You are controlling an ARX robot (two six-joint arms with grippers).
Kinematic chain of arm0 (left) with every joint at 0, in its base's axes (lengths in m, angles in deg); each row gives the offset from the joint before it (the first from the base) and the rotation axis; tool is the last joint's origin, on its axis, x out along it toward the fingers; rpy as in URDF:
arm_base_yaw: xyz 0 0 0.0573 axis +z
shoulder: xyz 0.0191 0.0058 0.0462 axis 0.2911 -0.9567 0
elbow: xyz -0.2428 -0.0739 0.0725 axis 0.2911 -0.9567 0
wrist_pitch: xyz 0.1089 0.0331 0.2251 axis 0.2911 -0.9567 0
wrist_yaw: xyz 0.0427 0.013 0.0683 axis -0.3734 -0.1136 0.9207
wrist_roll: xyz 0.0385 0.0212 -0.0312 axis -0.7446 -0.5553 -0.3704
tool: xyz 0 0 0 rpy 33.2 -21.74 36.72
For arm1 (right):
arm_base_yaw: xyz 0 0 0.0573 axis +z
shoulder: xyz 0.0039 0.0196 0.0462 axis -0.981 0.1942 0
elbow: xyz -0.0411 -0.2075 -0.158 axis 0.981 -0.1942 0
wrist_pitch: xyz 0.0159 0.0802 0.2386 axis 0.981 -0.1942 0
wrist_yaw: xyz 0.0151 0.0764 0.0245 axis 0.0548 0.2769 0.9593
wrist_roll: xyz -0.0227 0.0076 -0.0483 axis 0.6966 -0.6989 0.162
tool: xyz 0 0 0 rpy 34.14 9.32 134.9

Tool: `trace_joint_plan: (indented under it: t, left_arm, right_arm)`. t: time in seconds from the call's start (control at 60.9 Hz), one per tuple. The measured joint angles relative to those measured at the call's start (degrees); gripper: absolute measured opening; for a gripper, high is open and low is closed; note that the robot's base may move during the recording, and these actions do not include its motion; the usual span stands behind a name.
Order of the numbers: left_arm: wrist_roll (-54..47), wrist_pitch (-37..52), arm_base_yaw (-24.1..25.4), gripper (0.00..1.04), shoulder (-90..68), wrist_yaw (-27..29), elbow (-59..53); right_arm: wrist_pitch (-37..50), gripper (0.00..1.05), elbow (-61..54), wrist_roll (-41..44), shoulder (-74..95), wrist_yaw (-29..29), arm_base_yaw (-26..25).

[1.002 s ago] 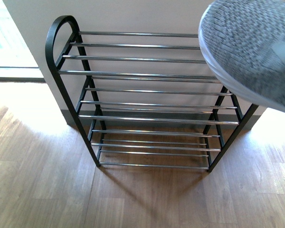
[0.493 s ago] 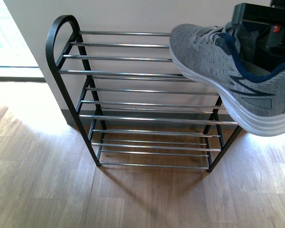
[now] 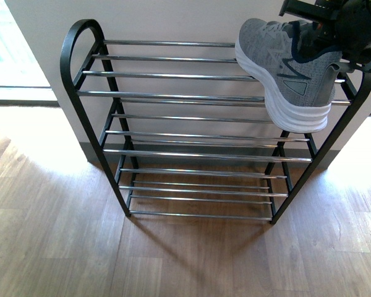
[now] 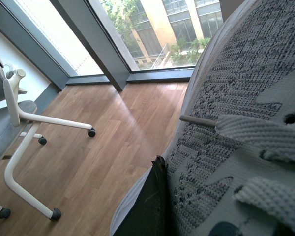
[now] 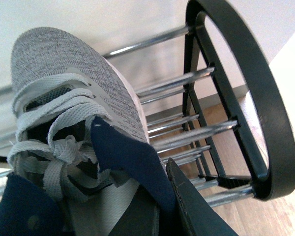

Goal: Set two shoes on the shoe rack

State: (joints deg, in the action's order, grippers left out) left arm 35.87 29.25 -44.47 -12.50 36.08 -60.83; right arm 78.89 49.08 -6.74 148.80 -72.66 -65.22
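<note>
A grey sneaker (image 3: 281, 65) with a white sole rests toe-down on the right end of the top tier of the shoe rack (image 3: 173, 96), heel raised. My right gripper (image 3: 324, 31) is shut on its dark blue collar; the right wrist view shows the sneaker (image 5: 73, 108) and one finger (image 5: 191, 206) against the lining, above the rack's bars (image 5: 187, 78). My left gripper is out of the front view. In the left wrist view it is shut on a second grey sneaker (image 4: 226, 123), with one dark finger (image 4: 150, 206) pressed on its side. The pale blue slides are out of view.
The rack stands against a white wall on a wood floor (image 3: 62, 247). Its lower tiers hold nothing. The left wrist view shows wood floor, a white office chair base with castors (image 4: 24, 147) and tall windows (image 4: 152, 29).
The sneaker in my right gripper moved away from the camera and down onto the right end of the rack's top tier. It now shows smaller, toe on the bars.
</note>
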Motion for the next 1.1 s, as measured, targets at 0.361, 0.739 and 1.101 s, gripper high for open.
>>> trace_joint_plan:
  t: [0.361,0.739,1.101]
  left_arm:
    - [0.02,0.00,0.00,0.02,0.00,0.02,0.00]
    - [0.02,0.00,0.00,0.02,0.00,0.00,0.00]
    - [0.02,0.00,0.00,0.02,0.00,0.00,0.00]
  right_arm:
    - [-0.31,0.01,1.66,-0.02,0.31,-4.20,-3.82]
    - [0.07,0.12,1.31,0.09,0.46,-4.61,-3.48]
    - [-0.26,0.74,-5.62,-0.42,-10.36,-0.48,-2.38]
